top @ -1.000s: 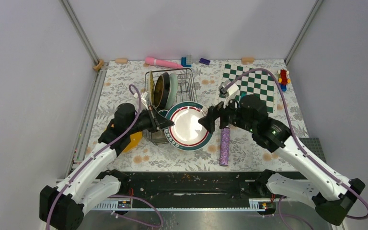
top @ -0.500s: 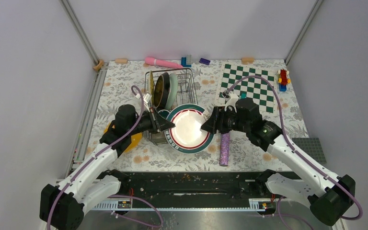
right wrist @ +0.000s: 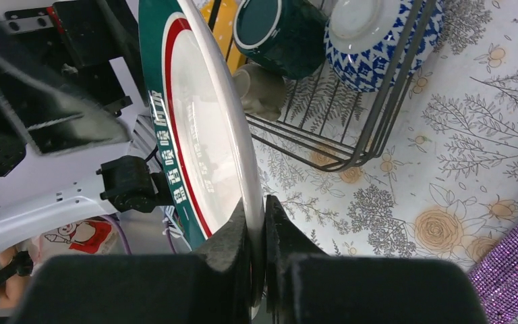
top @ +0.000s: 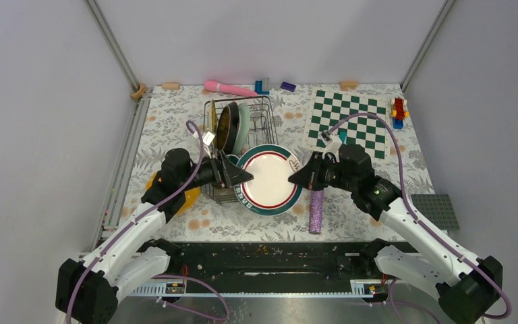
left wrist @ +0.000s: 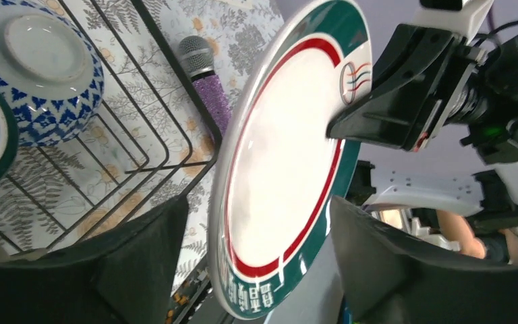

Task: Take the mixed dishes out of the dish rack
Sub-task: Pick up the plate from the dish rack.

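Overhead view, with clock directions read in that view. A white plate [top: 270,179] with a green and red rim hangs between the two hands, over the 6 o'clock end of the dish rack [top: 262,121] and its 3 o'clock corner. Its white face is turned up toward the overhead camera, and the lettered part of its rim lies at about 7 o'clock. The right hand [top: 297,179] meets the plate at 3 o'clock. In the right wrist view its fingers [right wrist: 229,256] are pressed together on the thin rim. The left hand [top: 241,177] reaches in from 9 o'clock. In the left wrist view its fingers [left wrist: 141,270] stand apart on either side of the rim, with a gap on each side.

The rack lies on the flowered counter [top: 175,115] with its long axis running from 12 to 6 o'clock. In its 12 o'clock half a yellow plate [top: 210,125], a dark plate [top: 227,127] and a pale green plate [top: 243,128] stand on edge, with their faces toward 3 and 9 o'clock. At the 6 o'clock end are a blue-patterned bowl [left wrist: 40,67] with its foot showing, a dark teal mug [right wrist: 280,34] and a small cup [right wrist: 263,88].

A purple cylinder [top: 316,206] lies on the counter at 4 o'clock of the plate, with its length running from 12 to 6 o'clock. A chessboard [top: 351,121] lies at 2 o'clock.
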Controlling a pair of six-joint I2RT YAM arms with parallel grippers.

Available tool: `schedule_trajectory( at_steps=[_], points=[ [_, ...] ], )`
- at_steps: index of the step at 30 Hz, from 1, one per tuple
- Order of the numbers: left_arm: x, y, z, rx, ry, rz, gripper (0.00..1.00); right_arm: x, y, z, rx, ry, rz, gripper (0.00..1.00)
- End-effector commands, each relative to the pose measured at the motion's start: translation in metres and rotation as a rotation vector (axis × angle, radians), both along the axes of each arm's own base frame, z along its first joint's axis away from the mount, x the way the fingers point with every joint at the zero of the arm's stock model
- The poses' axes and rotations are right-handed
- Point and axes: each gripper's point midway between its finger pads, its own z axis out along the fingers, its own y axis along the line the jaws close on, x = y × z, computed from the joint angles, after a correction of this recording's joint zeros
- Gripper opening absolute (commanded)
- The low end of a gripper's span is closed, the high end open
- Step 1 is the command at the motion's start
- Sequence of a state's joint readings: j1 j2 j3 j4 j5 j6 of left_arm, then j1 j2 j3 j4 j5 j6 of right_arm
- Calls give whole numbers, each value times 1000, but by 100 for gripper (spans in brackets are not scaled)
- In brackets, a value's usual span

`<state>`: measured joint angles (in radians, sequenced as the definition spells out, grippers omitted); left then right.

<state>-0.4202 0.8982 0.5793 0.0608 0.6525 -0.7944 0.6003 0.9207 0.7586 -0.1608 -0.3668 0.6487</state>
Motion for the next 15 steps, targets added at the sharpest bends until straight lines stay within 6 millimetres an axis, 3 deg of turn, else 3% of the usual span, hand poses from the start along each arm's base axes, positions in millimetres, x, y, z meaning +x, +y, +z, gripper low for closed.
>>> schedule_trajectory(
  at_steps=[1,10,12,15],
  points=[
    [3,0,28,-22,-82,13,96,11,5,19,65,-60,-17,0],
    [9,35,17,116,-66,223,99,11,25,36,134,-23,60,0],
    [10,50,14,166,-55,306,99,16,32,53,172,-46,77,0],
    [10,85,9,247,-30,488,99,25,30,57,144,-40,36,0]
  ],
)
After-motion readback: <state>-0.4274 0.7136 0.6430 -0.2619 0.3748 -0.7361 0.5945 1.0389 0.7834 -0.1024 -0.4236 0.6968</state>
